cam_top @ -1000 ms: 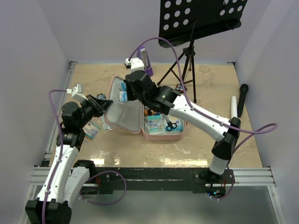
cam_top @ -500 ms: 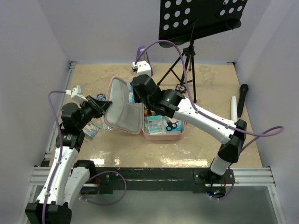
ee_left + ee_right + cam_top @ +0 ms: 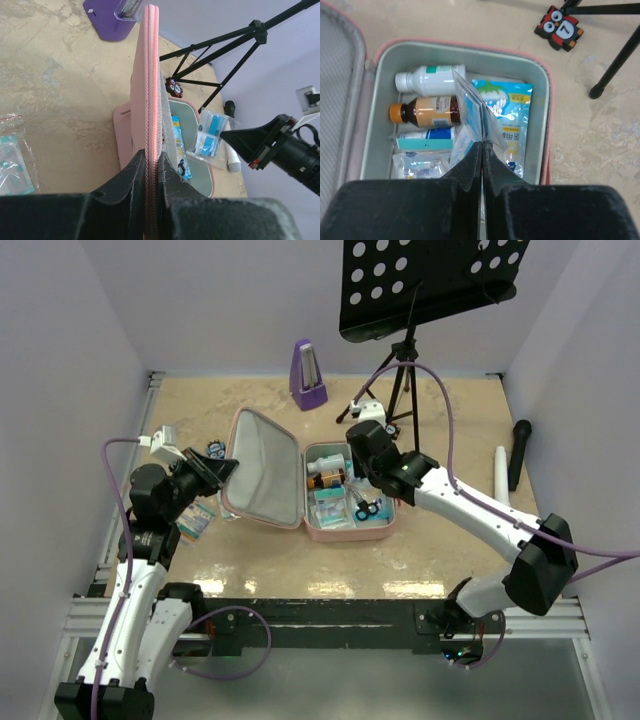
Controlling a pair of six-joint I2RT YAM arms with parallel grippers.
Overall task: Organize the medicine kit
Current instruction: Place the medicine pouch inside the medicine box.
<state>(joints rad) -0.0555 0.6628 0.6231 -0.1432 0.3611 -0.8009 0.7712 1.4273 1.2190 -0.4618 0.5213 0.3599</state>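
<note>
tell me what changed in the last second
The right fingers, shut on a clear packet, swung right from the far side of the lid to above the open tray of the medicine kit, uncovering the purple metronome. The left fingers stay clamped on the lid's rim, holding it open; the kit hasn't shifted.

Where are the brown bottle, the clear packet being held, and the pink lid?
brown bottle [image 3: 427, 113]: right wrist view, on its label.
clear packet [image 3: 468, 106]: right wrist view, on its upper half.
pink lid [image 3: 150, 75]: left wrist view, on its zipped edge.
</note>
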